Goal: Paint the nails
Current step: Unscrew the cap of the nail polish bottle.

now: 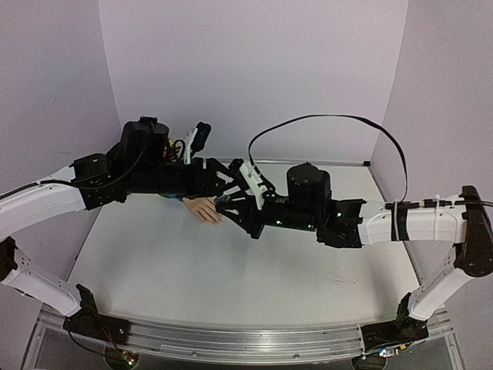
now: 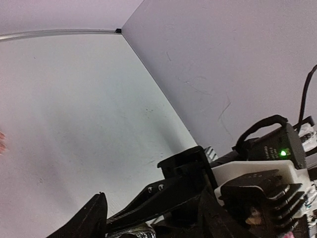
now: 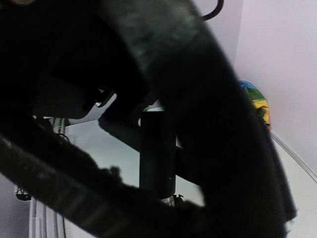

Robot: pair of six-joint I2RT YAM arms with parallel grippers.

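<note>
The hand (image 1: 203,210) lies in the far half of the worktop (image 1: 231,285), left of the middle. Its fingertips (image 1: 217,218) point towards the right edge, and the nails are too small to make out. Your right claw (image 1: 229,203) sits just beside those fingertips. A dark cylinder (image 3: 157,153) stands close before its camera, but you cannot tell whether the claw is clamped on it. Your left claw (image 1: 212,179) meets the right one in the air, and its jaws are lost in the dark mass, so their state cannot be told either.

The step looks like opening the nail polish with both claws. Steer by the top view, since the right wrist view is mostly blocked. To paint afterwards, come in low and slowly along the finger, touch lightly, and stroke outward. Press too hard and the hand will likely slide.
</note>
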